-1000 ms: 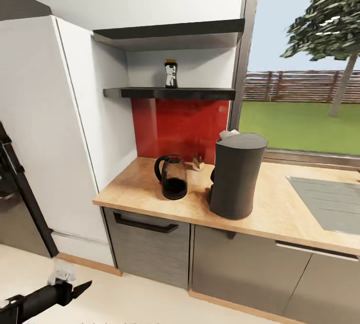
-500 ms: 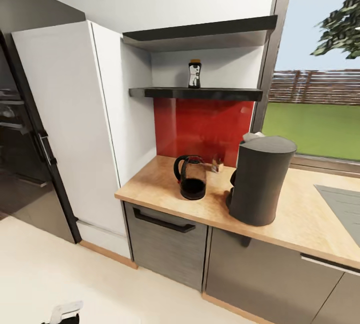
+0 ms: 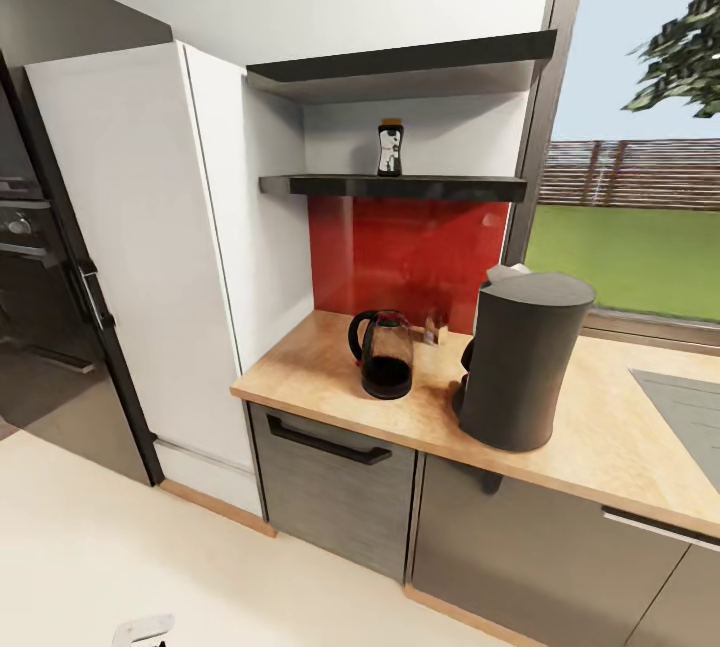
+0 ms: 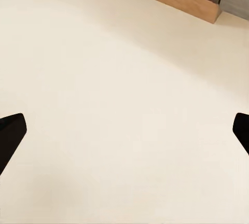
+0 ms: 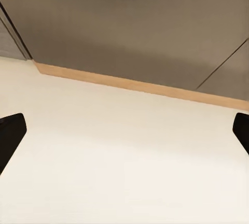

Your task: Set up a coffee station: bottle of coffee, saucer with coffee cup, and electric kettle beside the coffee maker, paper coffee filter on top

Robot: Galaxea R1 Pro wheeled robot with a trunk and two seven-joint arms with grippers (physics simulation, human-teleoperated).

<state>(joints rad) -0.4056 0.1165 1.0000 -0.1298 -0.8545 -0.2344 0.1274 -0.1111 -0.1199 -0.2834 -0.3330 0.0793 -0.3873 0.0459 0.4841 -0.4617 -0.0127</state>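
Bottle of coffee (image 3: 389, 148): upright on the kitchen shelf (image 3: 400, 187), long axis vertical, yellow-orange cap uppermost.
Coffee maker (image 3: 523, 359) and electric kettle (image 3: 384, 355) stand near each other on the kitchen countertop (image 3: 590, 437), kettle handle facing the white cabinet (image 3: 150, 257). Left gripper (image 4: 124, 135) and right gripper (image 5: 124, 135): fingers spread wide over cream floor (image 4: 119, 104), nothing held.

1 kettle (image 3: 384, 355), 1 coffee maker (image 3: 522, 359), 1 bottle (image 3: 390, 148)

On the table (image 3: 330, 377), the kettle (image 3: 383, 355) stands left of the coffee maker (image 3: 520, 359). The bottle (image 3: 390, 148) sits on the shelf (image 3: 392, 187) above. Both tools (image 4: 124, 130) (image 5: 124, 130) hang over the floor (image 3: 120, 547).
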